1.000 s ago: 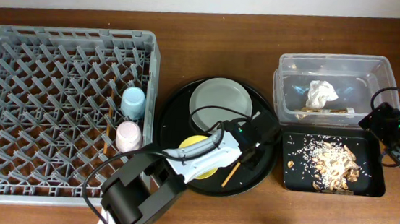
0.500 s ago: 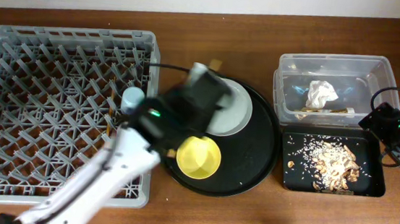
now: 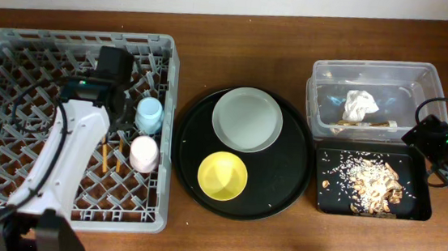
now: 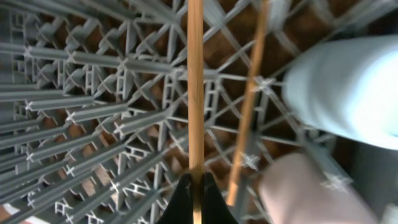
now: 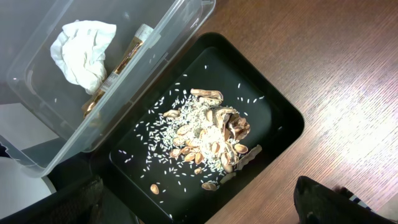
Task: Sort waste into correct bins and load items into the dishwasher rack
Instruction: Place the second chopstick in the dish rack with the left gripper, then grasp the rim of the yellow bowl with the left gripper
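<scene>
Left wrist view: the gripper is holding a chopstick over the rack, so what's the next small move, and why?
Probably open the left gripper and let go. Its jaws are shut on a chopstick lined up close over the dishwasher rack lattice, beside the second chopstick, so a release should drop it in place.

Reaching far on the left, hanging open on the right.
Stretches the left arm (image 3: 66, 151) from the near edge toward the far side, with a white link slanting up to a black wrist lit by a green light. Pinches a chopstick (image 4: 195, 93) near its middle in the left gripper (image 4: 196, 190), dark tips closed to the wood's width and aimed downward. Holds the right arm (image 3: 433, 137) at the right edge, black wrist trailing cables, with the right gripper (image 5: 205, 199) spread wide, showing only dark fingertips (image 5: 320, 199) at both lower corners of its wrist view.
</scene>
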You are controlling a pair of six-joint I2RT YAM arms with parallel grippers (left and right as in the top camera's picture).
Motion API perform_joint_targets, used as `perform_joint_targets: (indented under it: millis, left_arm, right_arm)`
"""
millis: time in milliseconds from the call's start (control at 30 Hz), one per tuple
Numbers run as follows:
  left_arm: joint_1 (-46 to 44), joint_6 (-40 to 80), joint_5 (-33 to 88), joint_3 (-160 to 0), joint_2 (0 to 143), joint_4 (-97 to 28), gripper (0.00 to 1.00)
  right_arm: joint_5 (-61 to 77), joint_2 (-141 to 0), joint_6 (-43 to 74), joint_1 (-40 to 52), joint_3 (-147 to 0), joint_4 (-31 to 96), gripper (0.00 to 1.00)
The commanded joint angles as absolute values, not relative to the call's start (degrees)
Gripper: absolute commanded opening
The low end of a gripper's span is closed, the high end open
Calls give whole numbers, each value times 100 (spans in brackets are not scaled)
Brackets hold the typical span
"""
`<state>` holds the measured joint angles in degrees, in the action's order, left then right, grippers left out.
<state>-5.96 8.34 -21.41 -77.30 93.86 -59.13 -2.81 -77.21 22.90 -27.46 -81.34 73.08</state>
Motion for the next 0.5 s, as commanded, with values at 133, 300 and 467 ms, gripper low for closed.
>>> perform_joint_targets:
  millis: [133, 300, 467]
  left_arm:
    - [-395, 163, -2169, -7564, 9747, -5527, 0]
    - [-395, 167, -2169, -7561, 9756, -5529, 33]
    - [-395, 167, -2169, -7564, 9745, -5529, 34]
  right_arm:
    - [-351, -7732, 2296, -2781, -8202, 7310, 99]
    - [-351, -7732, 2296, -2781, -8202, 7310, 99]
    - [-351, -7732, 2298, -2781, -8202, 7308, 99]
